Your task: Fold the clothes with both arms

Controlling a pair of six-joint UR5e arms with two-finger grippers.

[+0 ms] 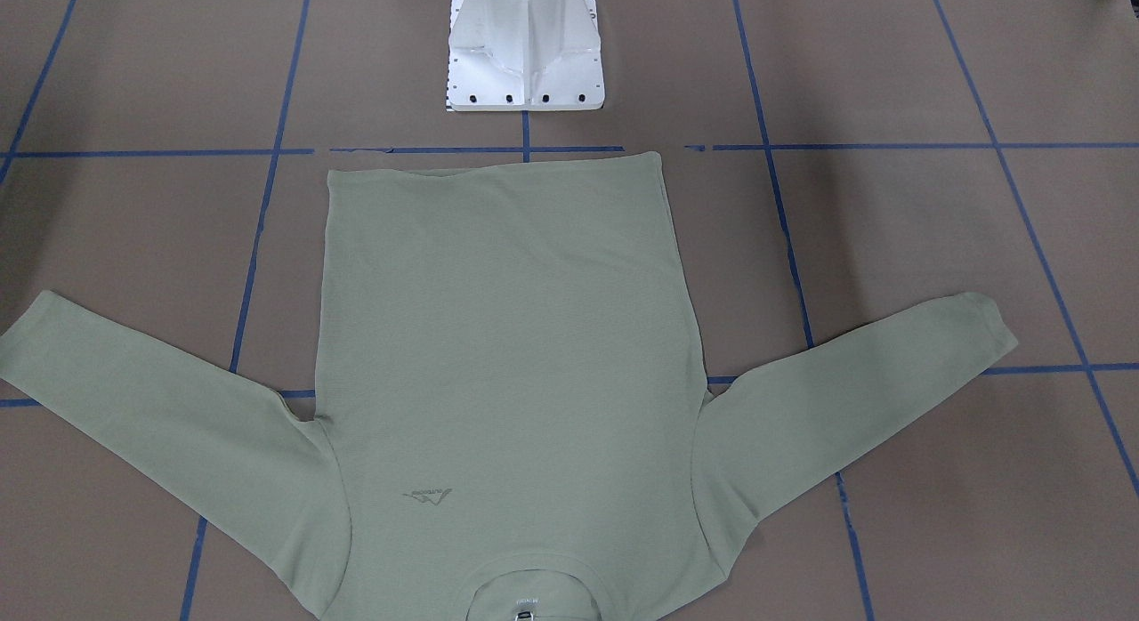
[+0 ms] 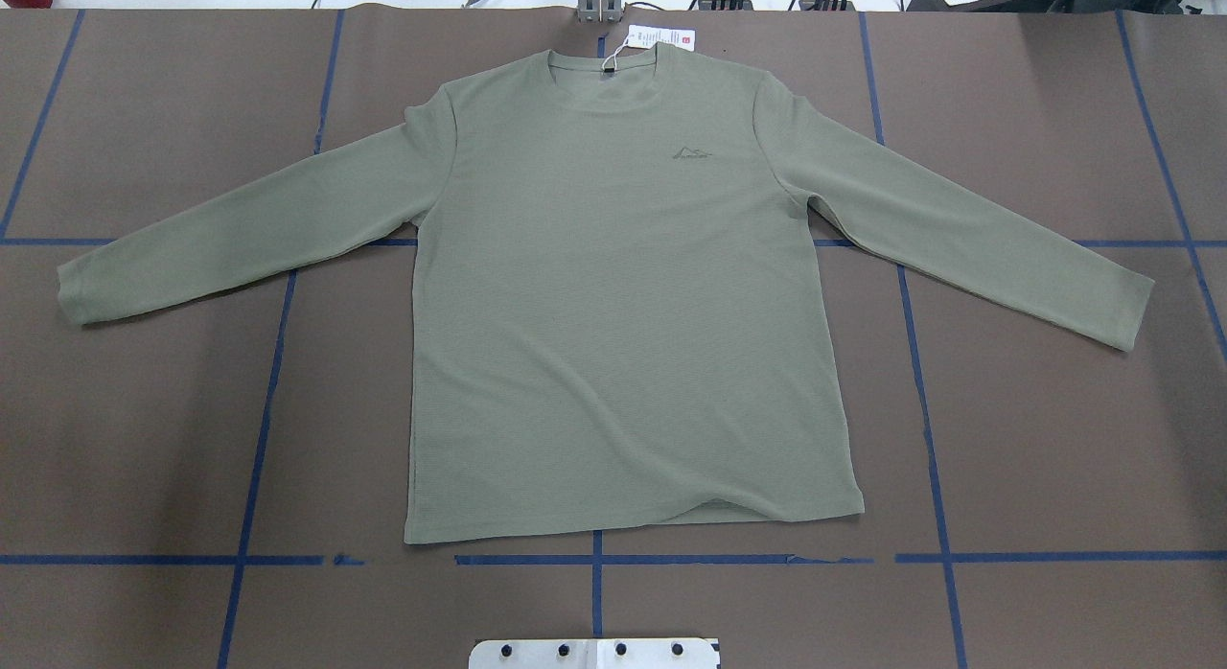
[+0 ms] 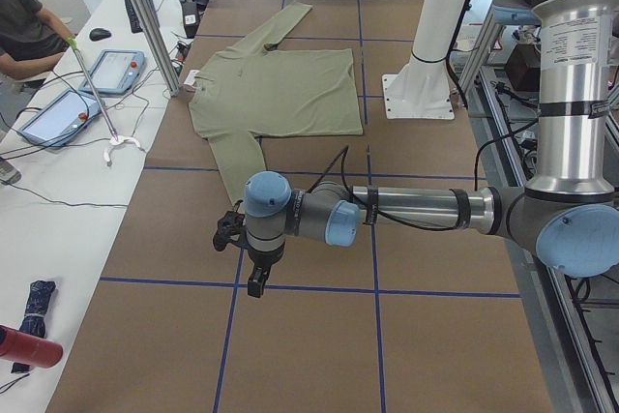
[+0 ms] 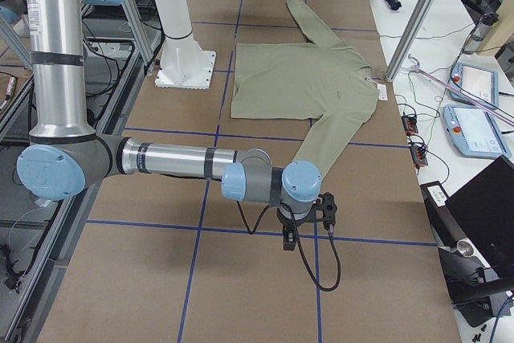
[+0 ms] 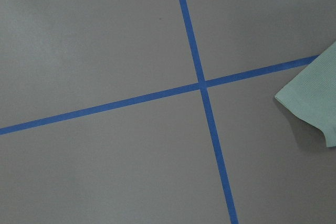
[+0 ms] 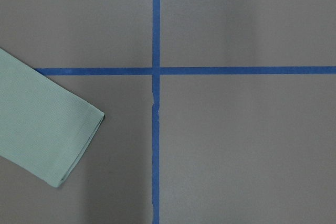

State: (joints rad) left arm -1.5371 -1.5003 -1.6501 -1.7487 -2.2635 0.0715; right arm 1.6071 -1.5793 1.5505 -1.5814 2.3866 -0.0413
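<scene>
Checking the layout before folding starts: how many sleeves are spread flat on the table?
2. One sleeve of the shirt stretches out to the robot's left, the other sleeve to its right; both lie flat, neither folded over.

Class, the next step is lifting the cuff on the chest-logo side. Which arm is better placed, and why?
Right. The logo sits in the overhead view's right half, so that cuff lies on the robot's right; the right gripper hangs just past it.
</scene>
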